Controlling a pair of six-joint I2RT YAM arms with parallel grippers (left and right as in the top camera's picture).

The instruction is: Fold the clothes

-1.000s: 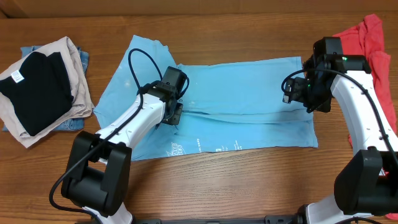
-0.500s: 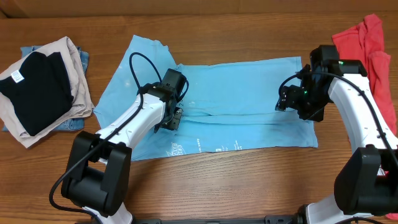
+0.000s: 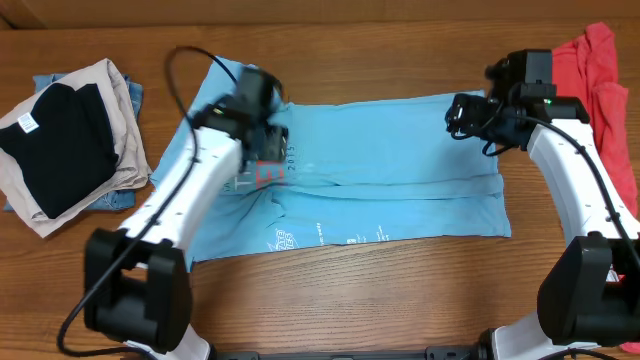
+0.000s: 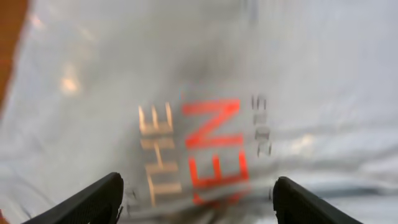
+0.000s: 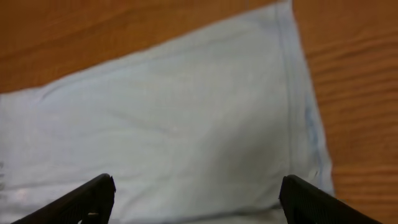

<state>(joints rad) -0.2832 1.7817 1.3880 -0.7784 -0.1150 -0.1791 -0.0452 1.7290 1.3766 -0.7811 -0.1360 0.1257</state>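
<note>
The clothes, a light blue T-shirt (image 3: 390, 150), lie spread flat across the middle of the table, partly folded along their length. Red and white lettering (image 3: 268, 175) shows on the shirt's left part. My left gripper (image 3: 268, 135) hovers blurred just above that lettering, open. In the left wrist view its jaws (image 4: 198, 205) stand wide with the lettering (image 4: 211, 149) between and beyond them, nothing held. My right gripper (image 3: 455, 112) is open over the shirt's far right corner. In the right wrist view it (image 5: 198, 202) frames plain blue cloth (image 5: 186, 118) and the hem.
A stack of folded black, beige and denim garments (image 3: 65, 145) sits at the table's left edge. A red garment (image 3: 595, 70) lies at the far right, behind my right arm. Bare wooden tabletop (image 3: 380, 300) runs along the front.
My left gripper has opened, risen off the fold and moved back, and the red lettering now shows. My right gripper has moved back toward the shirt's far right corner.
</note>
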